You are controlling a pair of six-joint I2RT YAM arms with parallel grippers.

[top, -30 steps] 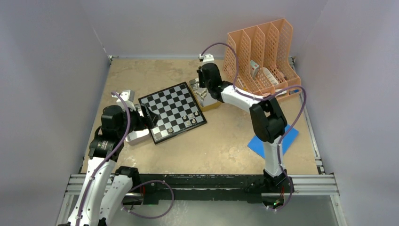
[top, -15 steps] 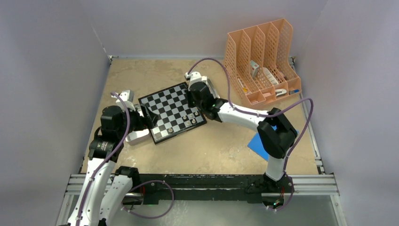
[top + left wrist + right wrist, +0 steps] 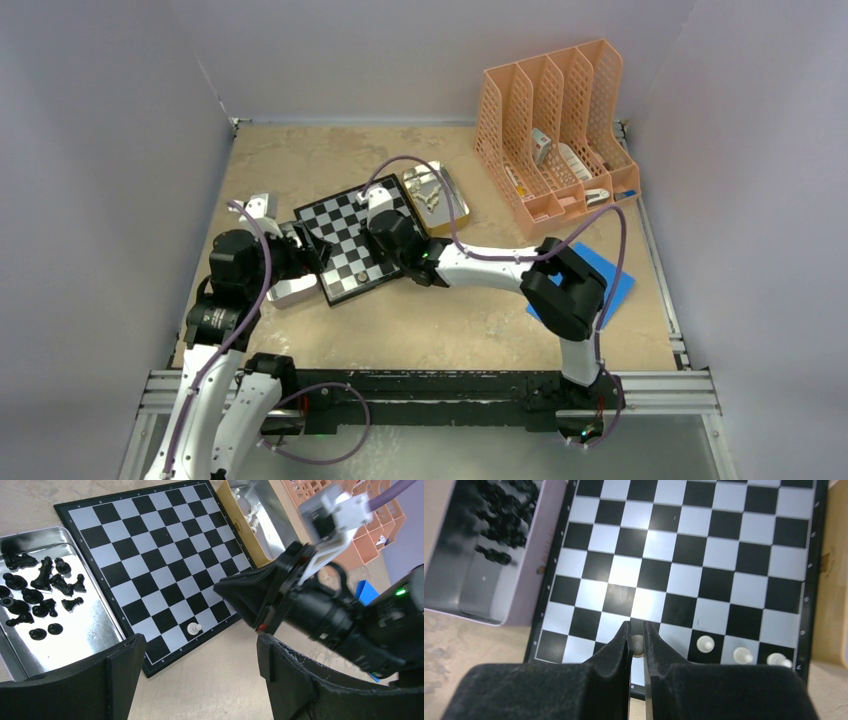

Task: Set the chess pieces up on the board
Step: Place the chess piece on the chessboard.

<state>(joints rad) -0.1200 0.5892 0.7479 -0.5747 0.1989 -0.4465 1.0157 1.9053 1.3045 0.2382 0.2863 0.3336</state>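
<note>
Soft, even light is falling from overhead in the top view, washing the table [image 3: 300, 160] and laying only faint shadows under the arms. In the left wrist view the right arm's wrist camera [image 3: 330, 515] is smearing with blur at 2 o'clock, while the left gripper [image 3: 200, 640] is sitting dark and unfocused at 6 o'clock. In the right wrist view glare is bleaching the board [image 3: 704, 555] at centre, the black pieces [image 3: 499, 525] are blurring at 10 o'clock, and the right gripper [image 3: 636, 630] is losing detail in black at 6 o'clock.

blurry black chess pieces [image 3: 504, 530] in tray [image 3: 479, 590]
</note>
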